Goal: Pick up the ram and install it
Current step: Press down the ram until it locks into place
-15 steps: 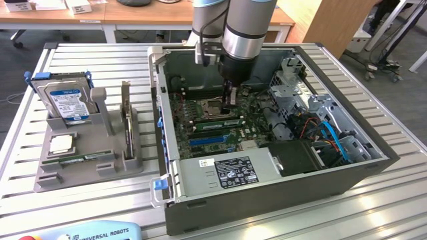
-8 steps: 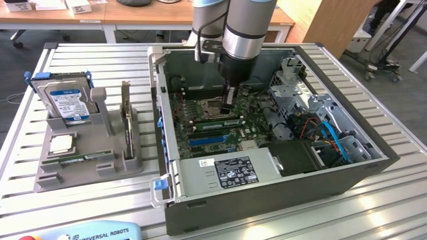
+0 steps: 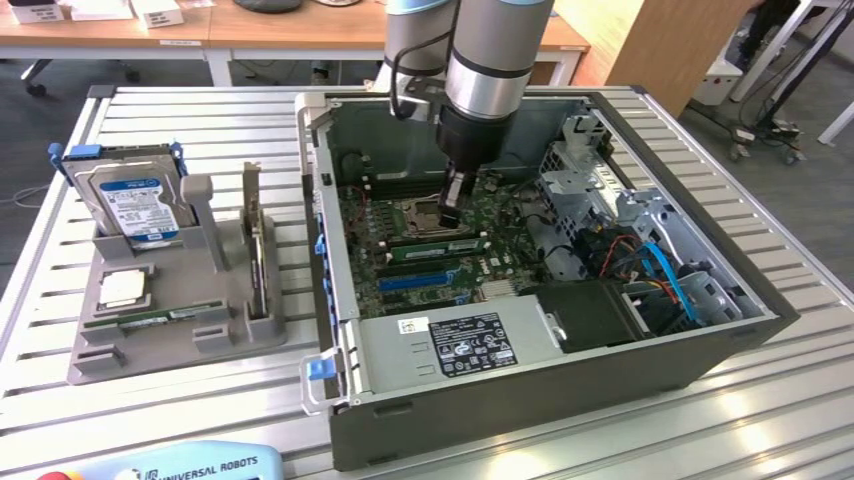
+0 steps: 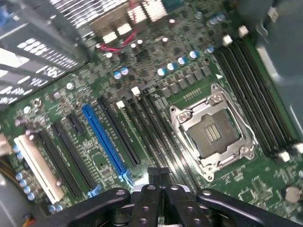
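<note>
We see our gripper [image 3: 455, 215] pressed together inside the open computer case [image 3: 534, 400], low over the motherboard [image 4: 142, 94]; right beneath it the ram [image 3: 434, 243] lies in a memory slot just beside the empty CPU socket [image 4: 212, 134], its long axis running along that socket's edge, the fingertips [image 4: 157, 172] meeting over it.

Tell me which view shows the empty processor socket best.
The wrist view: the processor socket lies open and close up, its metal frame and gold contact patch plain, beside the black memory slots. In the exterior view the socket is a small square, partly behind the arm.
</note>
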You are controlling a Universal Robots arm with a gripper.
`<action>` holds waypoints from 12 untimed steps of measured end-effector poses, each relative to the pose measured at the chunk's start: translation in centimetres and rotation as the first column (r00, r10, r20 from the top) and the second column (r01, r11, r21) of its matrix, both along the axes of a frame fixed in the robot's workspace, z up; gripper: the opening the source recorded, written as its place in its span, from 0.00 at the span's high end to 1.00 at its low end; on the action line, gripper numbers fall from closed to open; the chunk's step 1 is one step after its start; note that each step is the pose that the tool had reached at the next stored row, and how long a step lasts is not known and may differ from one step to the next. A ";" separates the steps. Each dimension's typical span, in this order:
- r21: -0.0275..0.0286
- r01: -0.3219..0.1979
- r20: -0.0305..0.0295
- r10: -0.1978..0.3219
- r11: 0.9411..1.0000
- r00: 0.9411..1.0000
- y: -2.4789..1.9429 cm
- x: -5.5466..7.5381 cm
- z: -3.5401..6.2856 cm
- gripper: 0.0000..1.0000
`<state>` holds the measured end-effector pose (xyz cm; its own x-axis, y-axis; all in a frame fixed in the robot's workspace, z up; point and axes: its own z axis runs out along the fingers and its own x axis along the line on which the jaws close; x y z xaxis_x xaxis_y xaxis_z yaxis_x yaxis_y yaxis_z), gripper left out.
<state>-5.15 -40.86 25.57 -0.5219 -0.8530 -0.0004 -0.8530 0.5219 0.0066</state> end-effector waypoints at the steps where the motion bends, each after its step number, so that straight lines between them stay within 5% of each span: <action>1: 0.000 0.018 0.000 -0.018 1.000 1.000 0.00 0.0 0.00 0.90; 7: 0.000 0.126 0.000 -0.126 0.992 0.992 0.00 0.0 -0.02 0.90; 12: 0.000 0.215 0.000 -0.215 0.977 0.977 0.00 0.0 -0.04 0.90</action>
<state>-5.15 -40.87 25.53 -0.6934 -0.7206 -0.0003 -0.7206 0.6934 0.0065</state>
